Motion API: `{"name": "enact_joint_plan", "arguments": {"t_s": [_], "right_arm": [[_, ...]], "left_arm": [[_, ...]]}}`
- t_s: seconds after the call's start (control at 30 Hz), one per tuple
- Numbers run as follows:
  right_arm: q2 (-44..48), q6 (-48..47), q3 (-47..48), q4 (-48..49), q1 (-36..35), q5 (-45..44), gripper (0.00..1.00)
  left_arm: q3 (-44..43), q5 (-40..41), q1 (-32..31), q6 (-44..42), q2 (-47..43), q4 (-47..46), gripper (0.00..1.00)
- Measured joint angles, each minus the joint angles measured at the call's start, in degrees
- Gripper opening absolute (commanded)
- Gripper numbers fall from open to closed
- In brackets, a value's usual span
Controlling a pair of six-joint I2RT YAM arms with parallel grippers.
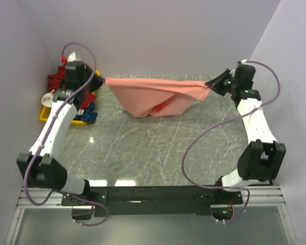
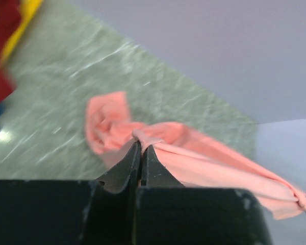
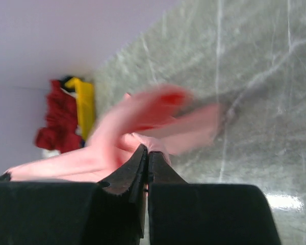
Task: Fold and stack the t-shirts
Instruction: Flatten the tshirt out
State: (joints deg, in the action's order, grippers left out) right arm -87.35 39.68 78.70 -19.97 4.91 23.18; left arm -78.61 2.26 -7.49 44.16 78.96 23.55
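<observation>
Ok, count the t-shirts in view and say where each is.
4. The salmon-pink shirt hangs stretched between the left claw and right claw; a dark red shirt, a white shirt and a blue shirt lie heaped on the yellow tray. Others may hide underneath.

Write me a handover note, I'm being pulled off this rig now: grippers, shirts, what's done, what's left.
Grippers: left gripper and right gripper each shut on one end of the salmon-pink shirt.
Shirt: stretched between them over the far table, middle hanging down to it.
Others: dark red shirt, white shirt, blue shirt heaped in the yellow tray, far left.
Done: nothing folded or stacked.
Left: fold and stack all.
</observation>
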Motion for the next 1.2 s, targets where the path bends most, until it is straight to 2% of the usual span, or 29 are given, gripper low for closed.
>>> {"name": "enact_joint_plan", "arguments": {"t_s": [0.17, 0.27, 0.4, 0.5, 0.67, 0.73, 0.8, 0.83, 0.87, 0.9, 0.93, 0.97, 1.03, 1.1, 1.2], "right_arm": [[8.0, 4.31, -2.01, 3.61, 5.86, 3.52, 0.0], [15.37, 6.62, -4.74, 5.46, 8.44, 4.31, 0.0], [28.15, 10.36, -13.29, 11.5, 7.28, 4.26, 0.0], [36.22, 11.8, -20.04, 14.45, -0.02, 1.18, 0.0], [41.88, 13.11, -33.97, 23.04, -28.68, -9.22, 0.0], [40.39, 13.42, -39.98, 26.93, -39.58, -13.99, 0.0], [35.36, 13.4, -44.11, 30.62, -48.17, -19.28, 0.07], [32.2, 13.4, -44.98, 31.8, -51.3, -20.55, 0.1], [27.5, 13.14, -45.27, 33.11, -54.95, -21.31, 0.21], [23.78, 12.81, -45.07, 34.01, -57.02, -21.4, 0.27], [20.26, 12.35, -44.61, 34.53, -58.73, -21.29, 0.31], [17.51, 11.76, -43.74, 34.56, -59.65, -21.11, 0.41], [13.53, 10.67, -41.27, 34.45, -60.54, -20.7, 0.48], [12.72, 9.25, -39.06, 33.53, -60.57, -21.07, 0.55], [14.19, 6.73, -35.95, 30.14, -59.98, -23.52, 0.59]], "left_arm": [[-16.2, -8.33, 0.13, 0.28, 12.68, -2.73, 0.0], [-22.49, -12.55, 0.09, 0.66, 17.73, -3.39, 0.0], [-28.7, -14.08, 0.17, 0.52, 20.76, -2.93, 0.0], [-29.55, -14.49, 1.79, 0.81, 20.35, -3.5, 0.0], [-22.45, -16.24, 11.72, 3.21, 18.99, -5.35, 0.0], [-18.73, -16.33, 15.3, 3.65, 19.04, -5.16, 0.0], [-15.15, -16.09, 18.03, 3.69, 19.21, -4.02, 0.03], [-13.6, -15.89, 18.88, 3.67, 19.34, -3.58, 0.14], [-12.35, -15.69, 19.39, 3.56, 19.39, -3.04, 0.2], [-11.39, -15.45, 19.61, 3.43, 19.41, -2.49, 0.27], [-10.71, -15.19, 19.67, 3.19, 19.41, -2.23, 0.42], [-10.23, -14.82, 19.65, 2.73, 19.39, -2.25, 0.45], [-9.01, -14.32, 19.61, 2.45, 18.86, -2.89, 0.53], [-7.17, -13.38, 19.32, 1.77, 17.18, -2.67, 0.55], [-4.15, -10.14, 17.94, 0.44, 12.72, -1.29, 0.55]]}}
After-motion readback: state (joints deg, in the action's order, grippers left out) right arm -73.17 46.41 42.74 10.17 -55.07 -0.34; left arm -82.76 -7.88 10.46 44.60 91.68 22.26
